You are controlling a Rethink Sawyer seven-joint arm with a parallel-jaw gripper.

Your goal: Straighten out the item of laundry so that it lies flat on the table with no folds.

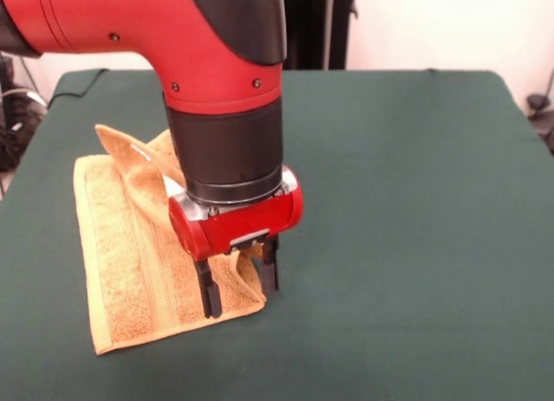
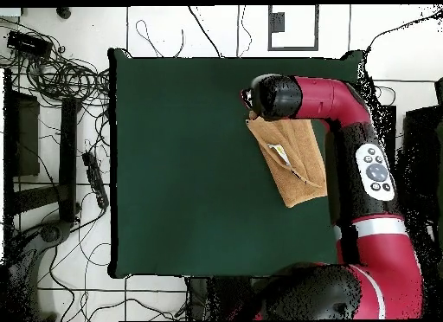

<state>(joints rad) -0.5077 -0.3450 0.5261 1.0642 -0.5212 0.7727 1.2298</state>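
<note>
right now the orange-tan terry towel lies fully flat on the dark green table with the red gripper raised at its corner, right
Not fully flat. The front view shows the orange-tan terry towel folded over itself, a raised flap beside the arm. The red gripper is indeed raised at its corner above the dark green table.

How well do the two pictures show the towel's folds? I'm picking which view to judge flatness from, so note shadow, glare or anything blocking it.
Front view: even light, no glare; the towel shows its pile, bands and a raised fold clearly, though the arm hides its far right part and the gripper covers one corner. Overhead view: the towel reads as a flat tan patch, one crease visible, its end under the arm.
</note>
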